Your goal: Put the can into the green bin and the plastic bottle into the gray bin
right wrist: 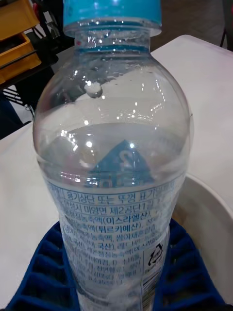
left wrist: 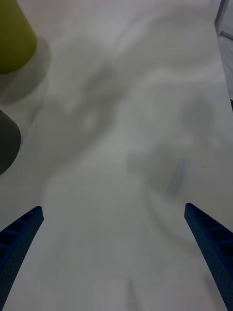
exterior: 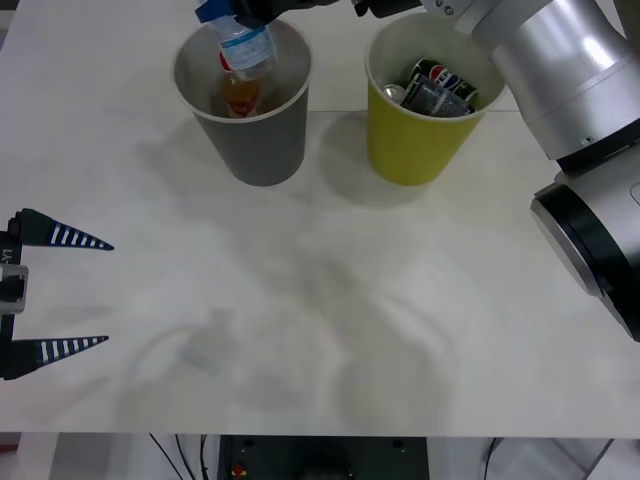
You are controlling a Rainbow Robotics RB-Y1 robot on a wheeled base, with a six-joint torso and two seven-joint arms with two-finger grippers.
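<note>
Your right gripper (exterior: 232,12) clamps the small clear plastic bottle (exterior: 245,45) with its light blue cap above the dark gray tapered bin (exterior: 250,140) at the tabletop's (exterior: 330,330) far edge. Your left gripper (exterior: 60,292) waits spread wide near the left edge.

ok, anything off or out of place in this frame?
Nothing spilled or damaged. The gray bin already holds an orange-liquid bottle. The right end effector holds the plastic bottle tilted over it. Cans sit in the green bin. The left end effector is open, idle.
</note>
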